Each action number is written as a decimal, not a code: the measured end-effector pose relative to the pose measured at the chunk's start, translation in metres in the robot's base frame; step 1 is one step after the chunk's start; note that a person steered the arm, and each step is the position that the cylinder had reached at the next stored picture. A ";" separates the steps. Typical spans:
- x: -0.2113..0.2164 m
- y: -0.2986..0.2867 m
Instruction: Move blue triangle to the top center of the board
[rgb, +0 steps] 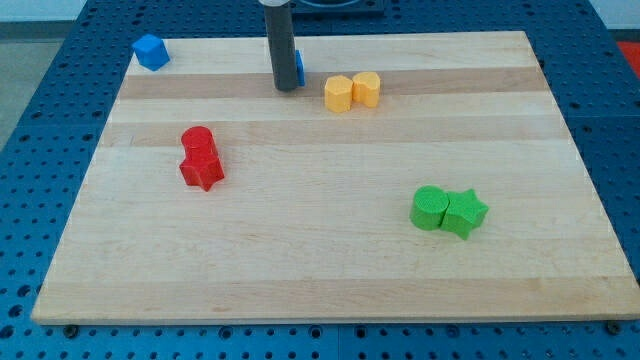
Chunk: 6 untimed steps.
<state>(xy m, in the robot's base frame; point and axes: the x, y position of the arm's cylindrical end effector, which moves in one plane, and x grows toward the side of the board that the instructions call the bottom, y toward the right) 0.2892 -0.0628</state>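
Observation:
My tip (286, 88) rests on the board near the view's top centre. A blue block (299, 67), mostly hidden behind the rod, sits just to the right of it; only a thin blue edge shows, so I cannot make out its shape. Whether the tip touches it I cannot tell. Another blue block (151, 51), blocky in shape, sits at the board's top left corner.
Two yellow blocks (351, 91) sit side by side just right of the tip. A red cylinder (198, 141) and red star (202, 170) touch at the left middle. A green cylinder (430, 207) and green star (465, 212) touch at the lower right.

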 end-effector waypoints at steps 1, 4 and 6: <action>-0.018 0.013; -0.028 -0.018; -0.041 0.004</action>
